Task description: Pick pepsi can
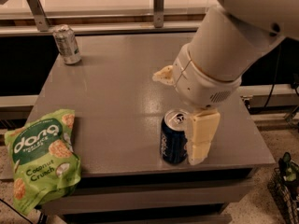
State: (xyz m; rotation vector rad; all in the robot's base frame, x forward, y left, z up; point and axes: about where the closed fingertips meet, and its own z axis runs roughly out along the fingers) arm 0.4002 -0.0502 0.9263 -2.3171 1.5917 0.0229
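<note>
A green snack bag (41,161) was seen overhanging the table (117,92) at its front-left corner. The pepsi can (173,140) was stood upright near the front edge, flanked on its right by one finger (202,135) of the gripper (179,119), which was held open. A silver can (67,44) was set far left.

You are viewing the soda can (173,140), which is standing upright on the grey table (117,101), close to the front edge and right of centre. Its dark blue wall is showing white lettering running vertically, and its silver top, with the tab, is facing up. The gripper (202,136) is hanging just beside the can, on its right in this view; whether the two are touching, you cannot tell.
</note>
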